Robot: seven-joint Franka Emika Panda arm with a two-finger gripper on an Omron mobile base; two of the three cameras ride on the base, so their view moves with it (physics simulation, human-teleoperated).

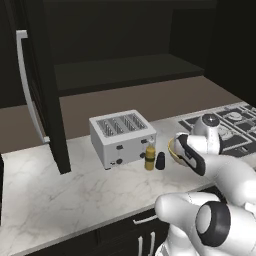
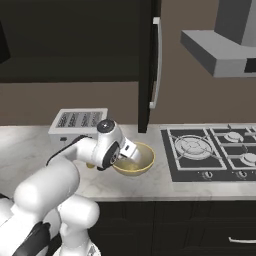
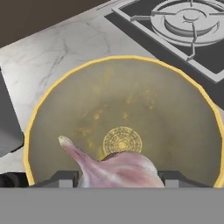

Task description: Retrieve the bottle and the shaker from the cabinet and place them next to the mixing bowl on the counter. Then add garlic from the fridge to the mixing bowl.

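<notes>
The pincer (image 3: 118,177) grips a garlic bulb (image 3: 114,169) directly above the mixing bowl (image 3: 57,94). On the marble bench (image 1: 55,180), the bottle (image 1: 149,157) and shaker (image 1: 160,161) stand side by side before the toaster (image 1: 121,136).

On the surface (image 1: 60,185) the bottle (image 1: 149,157) stands just left of the shaker (image 1: 160,161), both before the toaster (image 1: 121,136). The mixing bowl (image 2: 145,165) sits between them and the stove (image 2: 210,150).

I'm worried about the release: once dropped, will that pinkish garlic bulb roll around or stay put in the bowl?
The pinkish garlic bulb, held in the pincer, looks rounded with a tapering stem, so it may wobble, not roll far. The tan-rimmed mixing bowl curves inward, so it would probably settle near the centre. It looks light and firm.
</notes>
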